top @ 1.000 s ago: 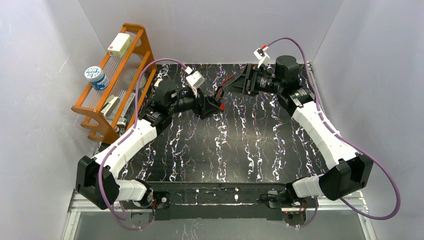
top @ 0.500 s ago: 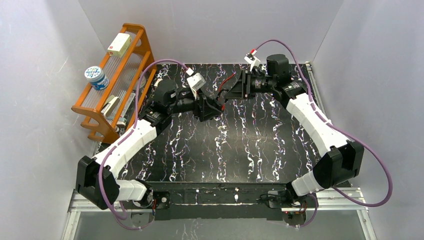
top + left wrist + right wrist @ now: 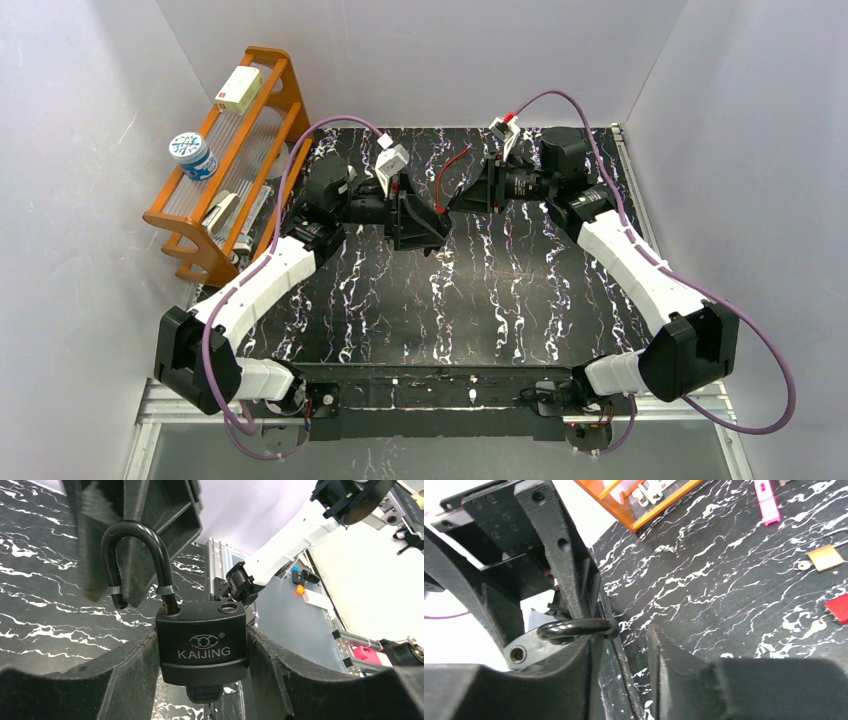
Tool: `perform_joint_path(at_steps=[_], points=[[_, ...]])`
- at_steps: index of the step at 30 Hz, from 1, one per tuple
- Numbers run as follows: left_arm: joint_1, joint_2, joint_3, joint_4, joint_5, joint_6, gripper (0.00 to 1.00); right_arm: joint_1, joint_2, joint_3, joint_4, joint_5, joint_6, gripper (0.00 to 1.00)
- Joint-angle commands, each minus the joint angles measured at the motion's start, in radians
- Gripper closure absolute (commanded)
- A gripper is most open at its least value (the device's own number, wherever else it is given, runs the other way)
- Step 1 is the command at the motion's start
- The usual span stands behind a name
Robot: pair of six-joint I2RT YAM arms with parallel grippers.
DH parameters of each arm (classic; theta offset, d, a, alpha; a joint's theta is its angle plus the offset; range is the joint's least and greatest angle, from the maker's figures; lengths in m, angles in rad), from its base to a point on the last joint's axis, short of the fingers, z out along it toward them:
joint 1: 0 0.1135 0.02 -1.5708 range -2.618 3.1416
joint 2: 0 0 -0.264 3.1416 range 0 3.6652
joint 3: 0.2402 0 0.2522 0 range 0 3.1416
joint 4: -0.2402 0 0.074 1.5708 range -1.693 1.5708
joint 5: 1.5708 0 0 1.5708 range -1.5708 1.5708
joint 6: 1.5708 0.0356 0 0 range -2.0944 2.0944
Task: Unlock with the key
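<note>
My left gripper [image 3: 202, 680] is shut on the body of a black KAIJING padlock [image 3: 202, 645], held on its side above the table. The key [image 3: 204, 694] sits in the keyhole at the lock's base; only its black head shows. The shackle [image 3: 135, 535] is open: one leg stays in the body, the free end is beside it, and the second hole is empty. My right gripper [image 3: 624, 645] is open, its fingers right at the shackle [image 3: 574, 628], which lies across the tip of its left finger. In the top view the two grippers [image 3: 425, 222] [image 3: 458, 200] meet tip to tip at the table's far middle.
An orange wooden rack [image 3: 225, 170] with a box, a tin and small items stands at the far left. A pink bar [image 3: 766, 500], an orange tag [image 3: 825, 557] and a red tag [image 3: 838, 607] lie on the black marbled table [image 3: 480, 300].
My right arm has swung down and left, bringing its open gripper up against the shackle. My left gripper has turned a little toward it, still holding the padlock.
</note>
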Motion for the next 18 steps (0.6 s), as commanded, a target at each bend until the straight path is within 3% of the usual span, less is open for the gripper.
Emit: perform_joint_path(at_steps=[1,5,12,15,18], points=[[-0.008,-0.054,-0.005,0.106,0.044,-0.038,1.00,-0.013,-0.027,-0.030,0.092,0.109,-0.004,0.45],[0.002,-0.036,0.025,-0.128,-0.187,-0.006,1.00,-0.013,-0.073,-0.069,0.033,0.105,0.005,0.36],[0.031,-0.013,0.016,-0.328,-0.501,-0.069,1.00,-0.013,-0.176,-0.221,-0.032,0.167,0.052,0.34],[0.045,0.054,0.071,-0.585,-0.765,-0.096,1.00,-0.013,-0.193,-0.248,-0.050,0.241,0.095,0.34],[0.048,0.143,0.106,-0.738,-0.929,-0.075,1.00,-0.013,-0.176,-0.253,-0.078,0.310,0.135,0.34]])
